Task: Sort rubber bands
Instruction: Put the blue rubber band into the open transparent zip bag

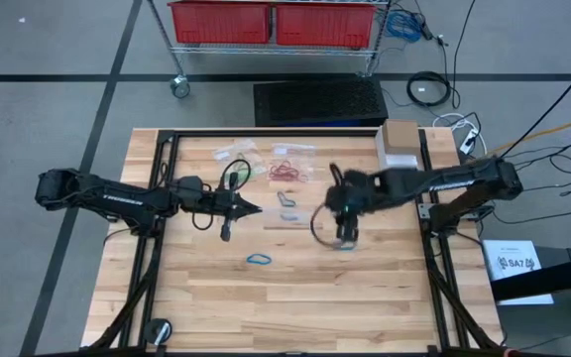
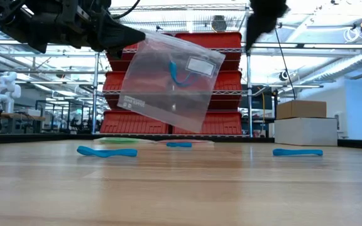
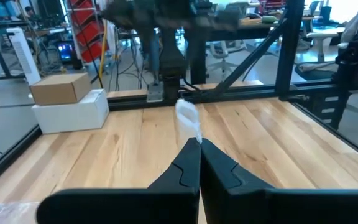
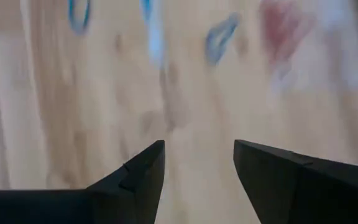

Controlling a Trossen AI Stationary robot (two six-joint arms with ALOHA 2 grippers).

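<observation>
A clear plastic bag [image 2: 168,81] with a blue rubber band [image 2: 178,75] inside hangs above the table's middle, and my left gripper [image 1: 256,208] is shut on it. Loose blue rubber bands [image 2: 105,151] [image 2: 297,152] [image 1: 259,260] lie flat on the wood. Red rubber bands [image 1: 285,169] and a green one [image 1: 238,177] lie toward the far edge, near other clear bags. My right gripper [image 1: 346,238] hovers open right of centre, pointing steeply down, with nothing between its fingers [image 4: 135,174]. My left gripper pinches the bag's upper corner [image 2: 137,41] between its two shut fingers. The fingers lie level and come from the table's left. A white strip of the bag [image 3: 188,121] sticks out past the fingertips. The bag hangs tilted below them, clear of the table.
A cardboard box on a white box [image 1: 399,144] stands at the table's far right corner. More clear bags [image 1: 236,154] lie near the far edge. Black frame rails [image 1: 157,198] run along both sides. A cart with red bins [image 1: 271,20] stands beyond the table.
</observation>
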